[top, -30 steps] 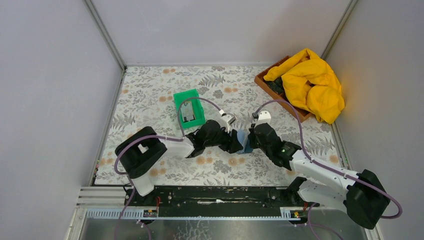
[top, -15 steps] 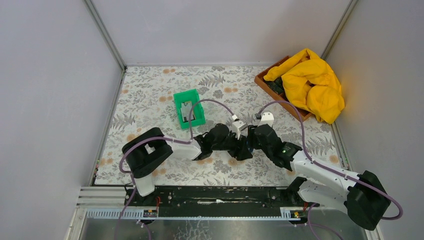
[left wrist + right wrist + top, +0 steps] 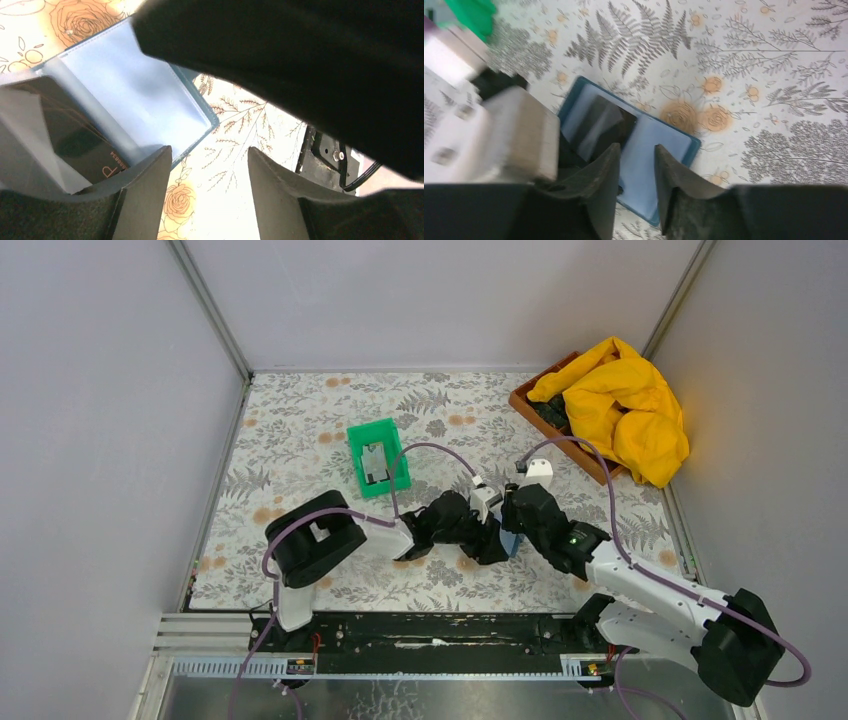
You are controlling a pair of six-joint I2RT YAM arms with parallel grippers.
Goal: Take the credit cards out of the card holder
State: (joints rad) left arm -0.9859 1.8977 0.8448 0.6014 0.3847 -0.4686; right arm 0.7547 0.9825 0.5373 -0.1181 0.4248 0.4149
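The blue card holder (image 3: 659, 150) lies open on the floral table mat, and only a sliver of it (image 3: 511, 542) shows between the two arms in the top view. A dark credit card (image 3: 599, 122) sits in its left panel under a clear sleeve, and it also shows in the left wrist view (image 3: 75, 137) beside the bare blue panel (image 3: 135, 85). My left gripper (image 3: 207, 170) is open, low over the holder's near corner. My right gripper (image 3: 636, 155) is narrowly open well above the right panel, with nothing between its fingers. The two grippers almost touch.
A bright green tray (image 3: 378, 457) with a greyish card in it stands on the mat behind the left arm. A brown box (image 3: 540, 405) with a yellow cloth (image 3: 620, 405) over it is at the back right. Grey walls enclose the mat.
The left arm has swung right and its gripper has closed in on the holder beside the right gripper. The right gripper has barely shifted.
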